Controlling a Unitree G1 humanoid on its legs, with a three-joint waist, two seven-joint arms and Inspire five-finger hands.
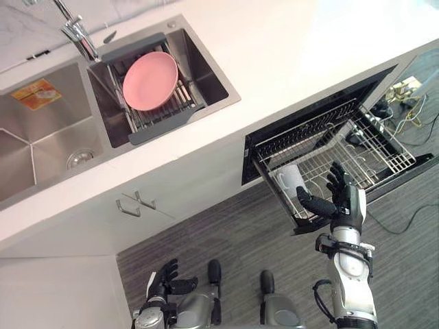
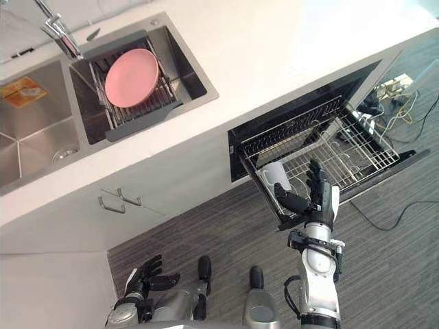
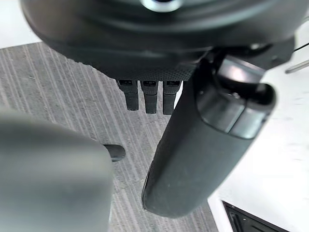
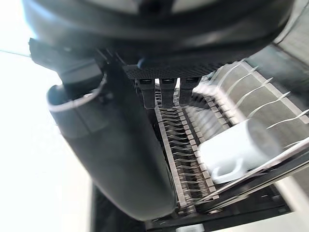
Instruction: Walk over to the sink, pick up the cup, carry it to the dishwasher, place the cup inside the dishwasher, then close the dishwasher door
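Cup: the white cup (image 1: 291,178) rests in the pulled-out wire rack (image 1: 376,147) of the dishwasher, at the rack's near corner; the right wrist view shows it lying among the tines with its handle showing
Right hand: the right hand (image 1: 341,200) hovers just beside the cup, fingers straight and spread, released, holding nothing
Left hand: the left hand (image 1: 167,276) hangs low over the floor, fingers relaxed and empty
Done: fetching, carrying and placing look complete, judging by where the cup lies
Left: the rack likely has to slide in, then the dishwasher door (image 1: 410,169) must be shut
In the way: the extended rack sits over the open door; loose cables (image 1: 405,103) lie on the floor near its far end
Around: a pink plate (image 1: 149,80) sits on a drainer in the sink (image 1: 41,144), under the tap (image 1: 79,34); the pale worktop (image 1: 309,48) runs above the dishwasher
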